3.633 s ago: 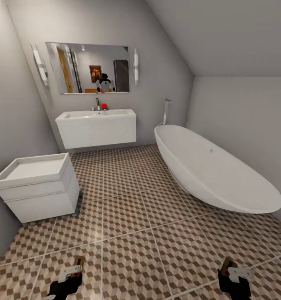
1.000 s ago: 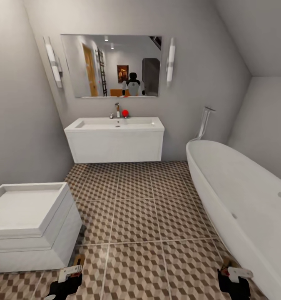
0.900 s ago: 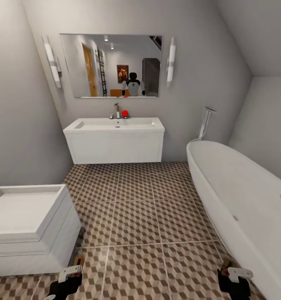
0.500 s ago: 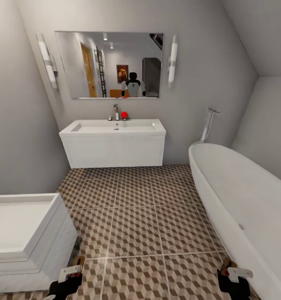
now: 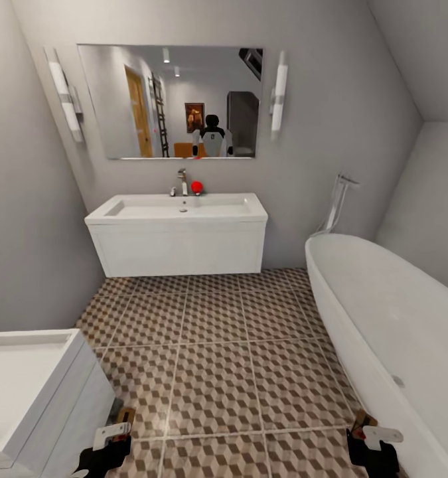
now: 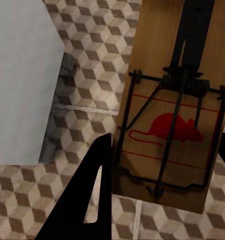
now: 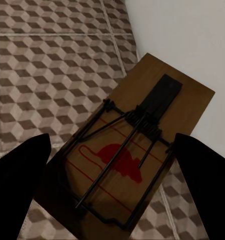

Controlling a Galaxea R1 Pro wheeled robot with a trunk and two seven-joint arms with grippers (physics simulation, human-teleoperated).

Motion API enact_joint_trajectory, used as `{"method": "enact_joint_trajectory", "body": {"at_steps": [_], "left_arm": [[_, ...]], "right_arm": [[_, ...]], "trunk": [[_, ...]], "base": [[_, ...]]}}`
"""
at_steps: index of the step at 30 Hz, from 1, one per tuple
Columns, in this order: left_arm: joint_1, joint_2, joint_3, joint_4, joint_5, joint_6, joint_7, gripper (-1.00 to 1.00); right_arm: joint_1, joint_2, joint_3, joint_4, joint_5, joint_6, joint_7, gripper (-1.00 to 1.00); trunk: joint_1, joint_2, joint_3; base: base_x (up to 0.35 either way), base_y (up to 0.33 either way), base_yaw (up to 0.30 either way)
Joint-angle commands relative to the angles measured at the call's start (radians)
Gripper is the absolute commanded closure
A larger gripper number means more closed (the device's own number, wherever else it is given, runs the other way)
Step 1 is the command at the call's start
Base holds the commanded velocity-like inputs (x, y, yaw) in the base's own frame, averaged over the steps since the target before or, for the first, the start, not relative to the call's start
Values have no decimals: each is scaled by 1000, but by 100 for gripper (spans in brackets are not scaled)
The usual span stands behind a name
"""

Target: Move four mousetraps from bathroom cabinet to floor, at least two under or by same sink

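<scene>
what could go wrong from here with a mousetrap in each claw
1. The white cabinet sits close beside the left claw and the bathtub beside the right claw; driving on could clip either.
2. Dropped here, the left mousetrap and right mousetrap would land well short of the sink.

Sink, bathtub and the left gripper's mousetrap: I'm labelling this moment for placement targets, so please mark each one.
sink (image 5: 177, 240), head view, on the white vanity front.
bathtub (image 5: 383, 312), head view, on its inner wall.
mousetrap (image 6: 170, 130), left wrist view, on the red mouse print.
</scene>
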Motion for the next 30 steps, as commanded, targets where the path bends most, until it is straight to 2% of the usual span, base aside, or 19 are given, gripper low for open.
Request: {"method": "enact_joint_trajectory", "body": {"at_steps": [1,16,30], "left_arm": [[-2,0,-5,4,2,-6,5,100],[-2,0,-5,4,2,-6,5,100],[-2,0,-5,4,2,-6,5,100]], "right_arm": [[-1,0,-3,1,11,-3,-3,100],[0,0,-3,1,11,-3,-3,100],[-1,0,-3,1,11,-3,-3,100]], "trunk": [[1,0,-1],[1,0,-1],[1,0,-1]], "base": [[304,0,0],[297,-4,0],[276,-146,0]]}}
